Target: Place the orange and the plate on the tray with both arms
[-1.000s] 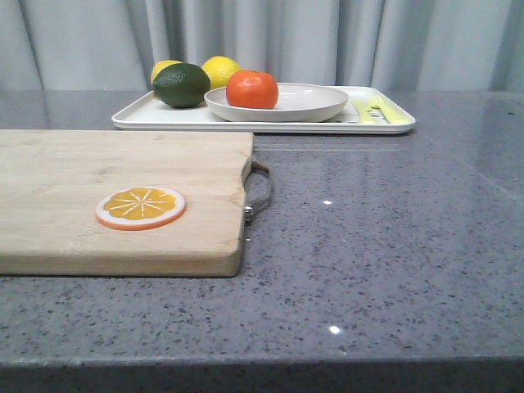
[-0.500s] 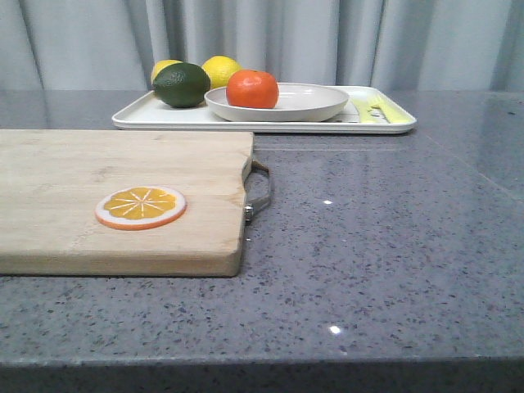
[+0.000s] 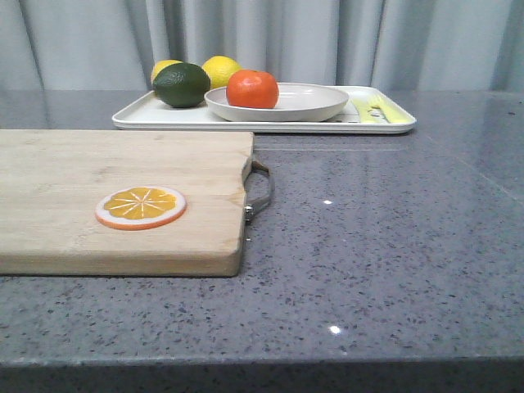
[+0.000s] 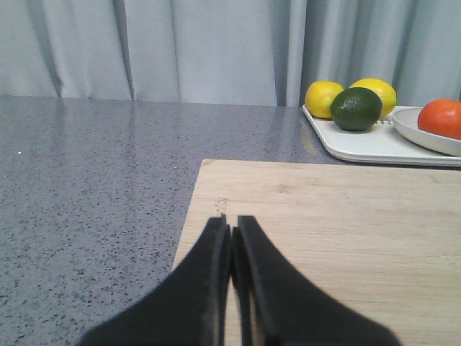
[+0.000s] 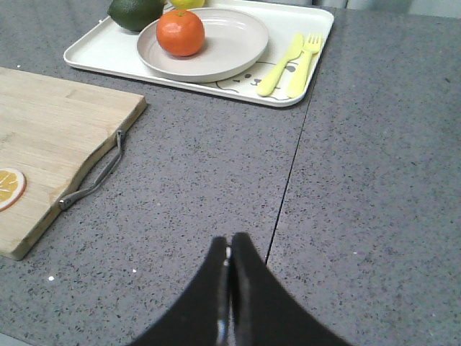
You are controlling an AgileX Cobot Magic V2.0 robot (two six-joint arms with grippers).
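The orange point(image 3: 252, 88) sits on the off-white plate point(image 3: 311, 102), and the plate rests on the white tray point(image 3: 385, 123) at the far side of the table. The right wrist view shows the orange point(image 5: 180, 32), the plate point(image 5: 230, 43) and the tray point(image 5: 94, 50) too. The left wrist view shows the orange point(image 4: 441, 117) at its edge. My left gripper point(image 4: 232, 225) is shut and empty above the wooden cutting board point(image 4: 338, 223). My right gripper point(image 5: 229, 241) is shut and empty above the bare grey counter, well short of the tray. Neither gripper shows in the front view.
A dark green lime point(image 3: 181, 84) and two yellow lemons point(image 3: 219, 70) lie on the tray's left end; yellow-green utensils point(image 3: 372, 108) lie on its right end. The cutting board point(image 3: 106, 196) with a metal handle point(image 3: 260, 190) carries a flat orange slice disc point(image 3: 140, 207).
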